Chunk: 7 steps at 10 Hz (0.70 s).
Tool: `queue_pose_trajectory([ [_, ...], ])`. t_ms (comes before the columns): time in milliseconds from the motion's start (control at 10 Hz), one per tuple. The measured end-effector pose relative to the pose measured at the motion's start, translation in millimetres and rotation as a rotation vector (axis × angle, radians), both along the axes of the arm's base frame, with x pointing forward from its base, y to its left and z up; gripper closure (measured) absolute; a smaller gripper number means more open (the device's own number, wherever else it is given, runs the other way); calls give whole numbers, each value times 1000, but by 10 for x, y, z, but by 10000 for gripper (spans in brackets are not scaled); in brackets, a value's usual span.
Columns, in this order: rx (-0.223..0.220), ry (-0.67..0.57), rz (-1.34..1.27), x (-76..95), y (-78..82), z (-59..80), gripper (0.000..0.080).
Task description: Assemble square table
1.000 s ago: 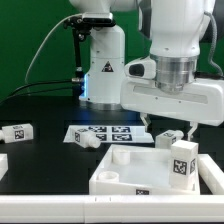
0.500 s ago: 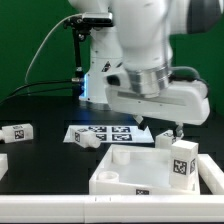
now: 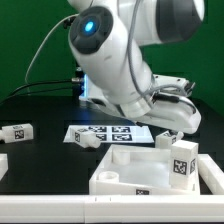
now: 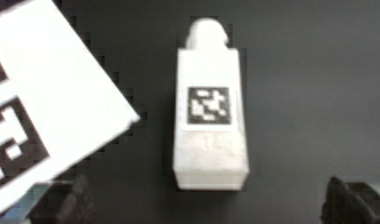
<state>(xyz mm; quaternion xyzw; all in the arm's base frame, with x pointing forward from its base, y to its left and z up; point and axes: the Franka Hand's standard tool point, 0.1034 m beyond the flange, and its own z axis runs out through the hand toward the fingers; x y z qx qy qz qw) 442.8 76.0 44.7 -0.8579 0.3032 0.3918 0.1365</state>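
Note:
The white square tabletop (image 3: 125,172) lies at the front right of the exterior view. One tagged leg (image 3: 183,160) stands on it. Another leg (image 3: 168,138) lies on the black table behind it, and the wrist view shows that leg (image 4: 212,105) lengthwise with its tag up. My gripper (image 4: 208,205) is open right above it, its dark fingertips (image 4: 59,200) apart on either side of the leg's thick end. In the exterior view the arm hides most of the gripper (image 3: 168,127). Two more legs lie at the left (image 3: 15,132) and on the marker board (image 3: 87,140).
The marker board (image 3: 108,132) lies behind the tabletop, and its corner shows beside the leg in the wrist view (image 4: 45,100). A white piece (image 3: 2,165) sits at the exterior view's left edge. The robot base (image 3: 100,70) stands at the back, and a white rim (image 3: 50,207) runs along the front.
The arm has swung and tilted over toward the exterior view's left. The fingertips have stayed about as high over the lying leg behind the tabletop. No part has moved.

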Motion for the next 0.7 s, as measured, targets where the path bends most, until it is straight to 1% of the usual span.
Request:
queue_pose_trajectory([
  [100,37,-1,34,16,69,-93,151],
  [200,52,14,41,14,103,-117,151],
  [500,47,11,35,21,73,-114,151],
  [600,48,11,36,15,82,-118,151],
  [700,37,1,32,-28,142,-168,151],
])
